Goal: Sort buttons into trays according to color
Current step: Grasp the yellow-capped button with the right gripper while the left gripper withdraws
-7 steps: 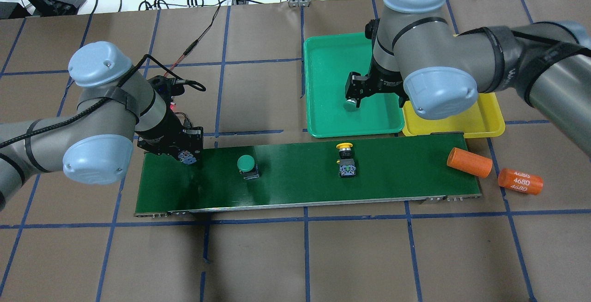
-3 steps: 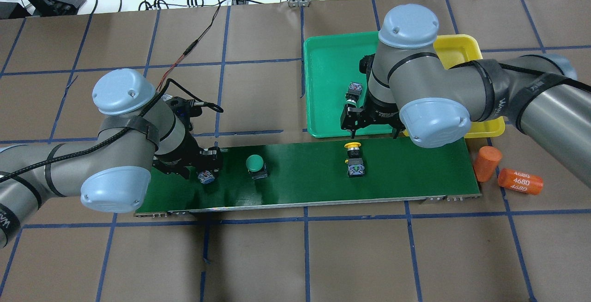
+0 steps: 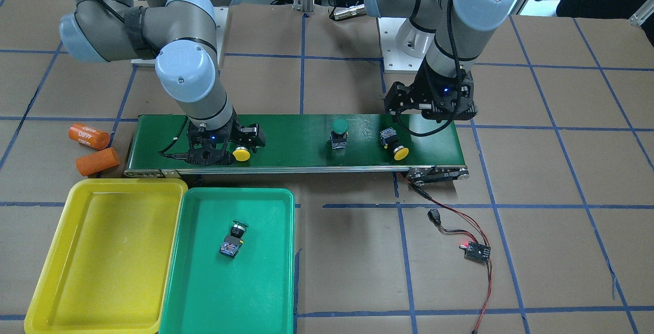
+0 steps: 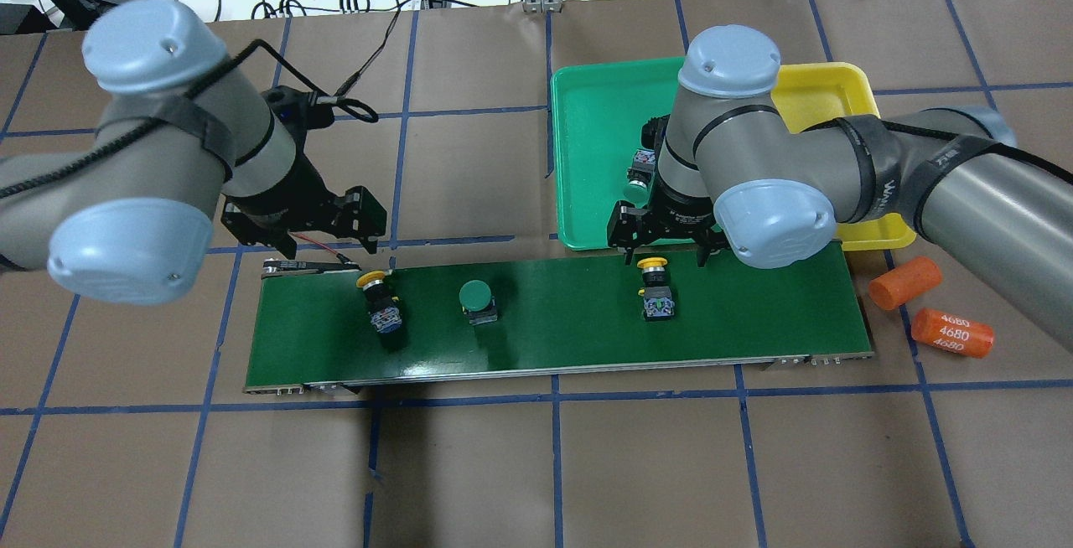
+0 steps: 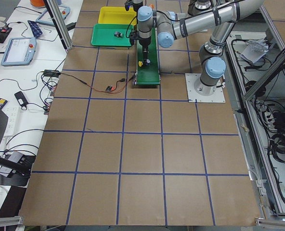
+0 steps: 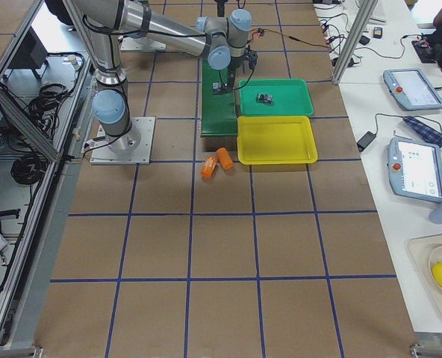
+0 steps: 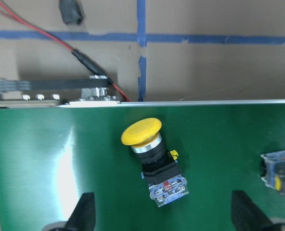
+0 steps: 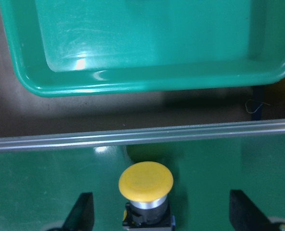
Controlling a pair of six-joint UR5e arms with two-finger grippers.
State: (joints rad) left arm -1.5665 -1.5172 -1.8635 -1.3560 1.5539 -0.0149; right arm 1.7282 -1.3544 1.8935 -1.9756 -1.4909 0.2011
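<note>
A yellow button (image 4: 377, 301) lies on its side at the belt's left end, and my left gripper (image 4: 306, 234) hovers open just behind it, fingertips (image 7: 84, 216) apart and empty. Mid-belt, a green button (image 4: 478, 298) stands upright. Further right a second yellow button (image 4: 654, 284) lies below my open right gripper (image 4: 662, 248), its cap (image 8: 146, 182) between the spread fingertips (image 8: 82, 211), untouched. Another green button (image 3: 232, 239) lies in the green tray (image 3: 265, 293). The yellow tray (image 3: 102, 252) beside it holds nothing.
The long dark green conveyor belt (image 4: 587, 338) runs across the table in front of the trays. Two orange cylinders (image 4: 904, 283) (image 4: 951, 332) lie off its right end. A small circuit board with red wires (image 3: 476, 251) sits past the belt's left end.
My left gripper let go of a yellow button on the belt and rose away. My right gripper dropped a green button in the green tray, then moved over the belt's yellow button. Belt items drifted right.
</note>
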